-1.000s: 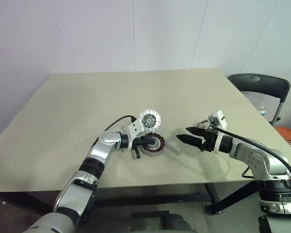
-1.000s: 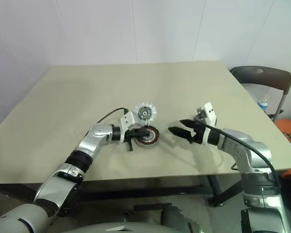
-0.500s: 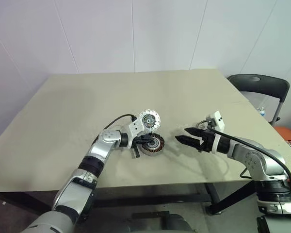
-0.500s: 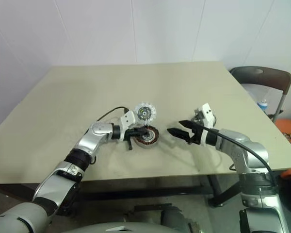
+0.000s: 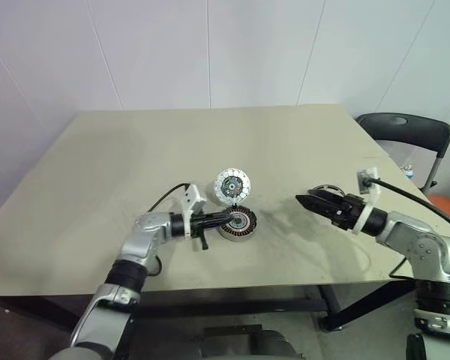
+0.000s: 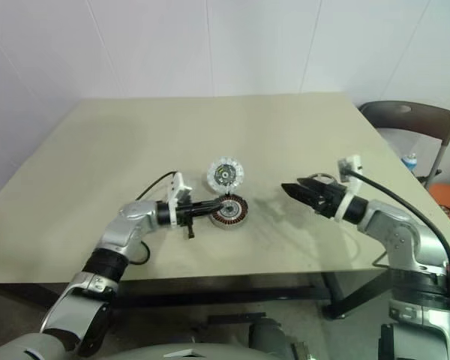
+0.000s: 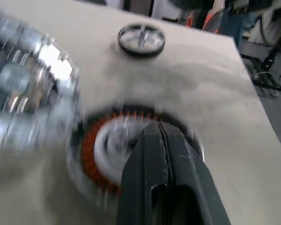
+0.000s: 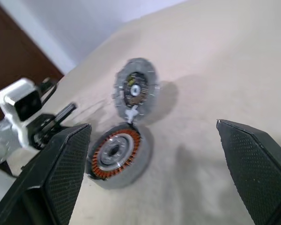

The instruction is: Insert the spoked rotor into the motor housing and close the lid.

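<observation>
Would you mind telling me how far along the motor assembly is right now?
Nothing is finished yet. The lid stands open above the motor housing, its windings bare. The shut left gripper sits at the housing; the open right gripper is empty. The spoked rotor lies on the table: inserting it and closing the lid remain.

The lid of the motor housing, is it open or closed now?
Open. The lid stands up behind the motor housing, so the coppery windings and silver hub are uncovered.
</observation>
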Controlling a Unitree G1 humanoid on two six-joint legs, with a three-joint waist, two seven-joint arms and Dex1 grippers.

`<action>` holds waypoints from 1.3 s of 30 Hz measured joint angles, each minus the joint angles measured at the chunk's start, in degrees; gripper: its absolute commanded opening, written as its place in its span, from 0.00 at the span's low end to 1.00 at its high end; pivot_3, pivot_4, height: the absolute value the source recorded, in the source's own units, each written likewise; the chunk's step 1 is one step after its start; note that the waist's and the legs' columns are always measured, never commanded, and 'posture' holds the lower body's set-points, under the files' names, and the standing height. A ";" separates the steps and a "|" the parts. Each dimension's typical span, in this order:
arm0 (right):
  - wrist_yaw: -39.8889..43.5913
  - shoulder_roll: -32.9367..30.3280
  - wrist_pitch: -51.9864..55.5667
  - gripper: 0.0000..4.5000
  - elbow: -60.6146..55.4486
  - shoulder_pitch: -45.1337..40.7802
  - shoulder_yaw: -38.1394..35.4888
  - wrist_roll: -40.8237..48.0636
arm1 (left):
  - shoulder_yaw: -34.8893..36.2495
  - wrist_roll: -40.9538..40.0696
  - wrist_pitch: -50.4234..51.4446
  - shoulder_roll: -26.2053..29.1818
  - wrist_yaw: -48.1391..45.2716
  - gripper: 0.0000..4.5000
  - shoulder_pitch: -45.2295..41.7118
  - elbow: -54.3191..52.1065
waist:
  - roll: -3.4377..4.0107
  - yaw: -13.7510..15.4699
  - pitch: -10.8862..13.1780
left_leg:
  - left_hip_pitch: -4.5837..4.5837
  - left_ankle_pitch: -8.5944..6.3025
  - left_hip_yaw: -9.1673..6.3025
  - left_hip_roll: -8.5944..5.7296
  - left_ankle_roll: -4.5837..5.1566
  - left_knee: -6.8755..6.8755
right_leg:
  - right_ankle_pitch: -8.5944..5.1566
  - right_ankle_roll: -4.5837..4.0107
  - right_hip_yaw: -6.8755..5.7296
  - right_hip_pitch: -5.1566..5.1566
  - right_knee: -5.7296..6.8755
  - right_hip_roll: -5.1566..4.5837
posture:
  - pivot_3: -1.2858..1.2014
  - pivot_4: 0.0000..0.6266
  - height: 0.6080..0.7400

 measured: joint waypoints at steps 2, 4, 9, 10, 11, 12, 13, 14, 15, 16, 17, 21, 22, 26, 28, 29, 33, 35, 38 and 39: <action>-0.06 -1.02 1.00 1.00 2.48 0.38 -1.73 0.36 | 0.81 -0.24 0.16 1.06 0.17 0.00 1.40 -1.13 | 0.01 -0.03 0.01 | 0.03 0.00 0.02 0.00 0.00 0.00 | 0.00 0.00 0.01 0.08 -0.01 0.00 | 0.52 0.00 1.00; -0.49 -2.23 1.83 1.00 5.63 0.46 -3.69 0.36 | 1.60 -0.51 0.22 2.38 0.59 0.00 2.87 -2.26 | 0.02 -0.06 0.01 | 0.02 -0.01 0.04 0.00 0.01 -0.01 | -0.01 0.00 0.01 0.18 -0.01 0.01 | 0.52 0.00 1.00; -4.84 -2.97 4.76 1.00 11.55 -0.32 -7.97 0.52 | 3.74 -2.36 1.15 3.44 1.68 0.00 5.43 -4.91 | 0.03 -0.11 0.02 | 0.01 -0.01 0.09 0.00 0.01 0.00 | -0.01 0.00 0.05 0.26 0.03 0.04 | 0.52 0.00 1.00; -6.15 -2.97 5.17 1.00 12.83 -0.80 -8.54 0.46 | 3.84 -2.74 1.27 3.46 1.75 0.00 5.59 -5.49 | 0.04 -0.10 0.02 | 0.03 -0.01 0.10 0.00 0.01 0.00 | -0.01 0.00 0.07 0.28 0.03 0.04 | 0.52 0.00 1.00; -7.73 -2.98 5.58 1.00 14.31 -1.59 -8.76 0.08 | 3.96 -2.84 1.33 3.47 1.85 0.00 5.64 -5.90 | 0.04 -0.12 0.02 | 0.04 0.00 0.12 0.00 0.01 0.00 | -0.01 0.00 0.07 0.29 0.03 0.04 | 0.52 0.00 1.00; -8.95 -2.99 5.91 1.00 15.38 -2.08 -8.95 -0.32 | 3.97 -2.95 1.35 3.46 1.92 0.00 5.67 -6.30 | 0.04 -0.13 0.02 | 0.04 0.00 0.13 0.00 0.01 0.00 | -0.01 0.00 0.08 0.29 0.02 0.04 | 0.52 0.00 1.00; -10.31 -3.02 6.14 1.00 16.52 -2.49 -8.97 -0.87 | 3.97 -3.22 1.35 3.46 2.00 0.00 5.68 -6.61 | 0.04 -0.13 0.02 | 0.05 0.00 0.14 0.00 0.01 0.00 | -0.01 0.00 0.08 0.29 0.03 0.05 | 0.52 0.00 1.00; -11.65 -3.02 6.29 1.00 17.55 -2.80 -8.97 -1.49 | 3.98 -3.37 1.35 3.45 2.20 0.00 5.72 -6.74 | 0.05 -0.13 0.02 | 0.04 0.00 0.15 0.00 0.01 0.00 | -0.02 0.01 0.08 0.29 0.02 0.05 | 0.52 0.00 1.00; -13.26 -3.01 6.45 1.00 18.70 -3.22 -8.96 -2.27 | 3.99 -3.50 1.35 3.44 2.42 0.00 5.81 -6.86 | 0.05 -0.13 0.02 | 0.04 0.00 0.16 0.00 0.01 0.00 | -0.02 0.01 0.08 0.29 0.02 0.05 | 0.52 0.00 1.00; -15.07 -2.98 6.53 1.00 19.81 -3.67 -8.97 -3.04 | 3.98 -3.66 1.35 3.40 2.56 0.00 5.93 -6.96 | 0.06 -0.14 0.02 | 0.03 0.00 0.16 0.00 0.01 0.00 | -0.02 0.01 0.09 0.29 0.01 0.05 | 0.52 0.00 1.00; -16.73 -2.92 6.55 1.00 20.73 -4.20 -8.97 -3.65 | 3.98 -3.79 1.35 3.35 2.71 0.00 6.03 -6.98 | 0.08 -0.15 0.02 | 0.03 0.00 0.16 0.00 0.01 0.00 | -0.01 0.01 0.11 0.29 0.01 0.05 | 0.52 0.00 1.00; -21.09 -1.97 6.55 1.00 21.67 -5.79 -8.97 -5.22 | 3.95 -3.87 1.34 2.92 3.30 0.00 6.14 -7.02 | 0.09 -0.16 0.02 | 0.04 0.00 0.16 0.00 0.01 0.00 | -0.01 0.01 0.12 0.29 0.01 0.05 | 0.52 0.00 1.00; -21.75 -1.32 6.57 1.00 21.67 -6.19 -8.98 -5.38 | 3.94 -3.89 1.34 2.80 3.50 0.00 6.14 -7.02 | 0.09 -0.18 0.02 | 0.04 0.00 0.16 0.00 0.01 0.00 | -0.01 0.01 0.12 0.29 0.01 0.06 | 0.52 0.00 1.00; -23.09 1.18 6.90 1.00 21.67 -6.86 -8.98 -5.36 | 3.91 -3.89 1.34 2.72 3.85 0.00 6.16 -7.03 | 0.10 -0.20 0.01 | 0.04 0.00 0.16 0.00 0.01 0.00 | -0.01 0.01 0.12 0.29 0.01 0.06 | 0.52 0.00 1.00; -23.27 1.77 6.81 1.00 21.64 -7.17 -9.05 -5.34 | 3.91 -3.88 1.34 2.75 3.92 0.00 6.25 -7.03 | 0.10 -0.21 0.01 | 0.04 0.00 0.16 0.00 0.01 0.00 | -0.01 0.01 0.13 0.29 0.01 0.05 | 0.52 0.00 1.00; -23.28 2.22 6.80 1.00 21.64 -7.41 -9.05 -5.33 | 3.91 -3.88 1.34 2.77 3.96 0.00 6.30 -7.03 | 0.10 -0.20 0.01 | 0.04 0.00 0.16 0.00 0.01 0.00 | -0.01 0.01 0.13 0.29 0.01 0.05 | 0.52 0.00 1.00; -23.28 4.35 6.46 1.00 21.67 -8.34 -9.01 -5.27 | 3.87 -3.87 1.35 2.79 4.00 0.00 6.31 -7.03 | 0.11 -0.35 0.02 | 0.05 0.00 0.16 0.01 0.01 0.00 | -0.01 0.01 0.13 0.29 0.02 0.07 | 0.52 0.00 1.00; -23.45 5.70 5.81 0.96 21.83 -9.23 -9.06 -5.29 | 3.87 -3.87 1.37 2.88 4.00 0.00 6.32 -7.03 | 0.13 -0.42 0.02 | 0.06 0.00 0.16 0.01 0.01 0.00 | -0.01 0.01 0.13 0.29 0.03 0.07 | 0.52 0.00 1.00; -24.15 7.85 4.14 0.79 22.16 -10.20 -9.08 -5.33 | 3.67 -3.87 1.48 3.04 3.95 0.00 6.36 -7.04 | 0.14 -0.43 0.02 | 0.06 0.00 0.14 0.01 0.01 -0.01 | -0.01 0.01 0.13 0.29 0.02 0.07 | 0.52 0.00 1.00; -24.29 8.50 3.73 0.71 22.22 -10.27 -9.07 -5.33 | 3.49 -3.86 1.52 3.13 3.93 0.00 6.40 -7.06 | 0.15 -0.44 0.02 | 0.05 0.00 0.14 0.01 0.01 -0.01 | -0.01 0.01 0.13 0.28 0.02 0.06 | 0.52 0.00 1.00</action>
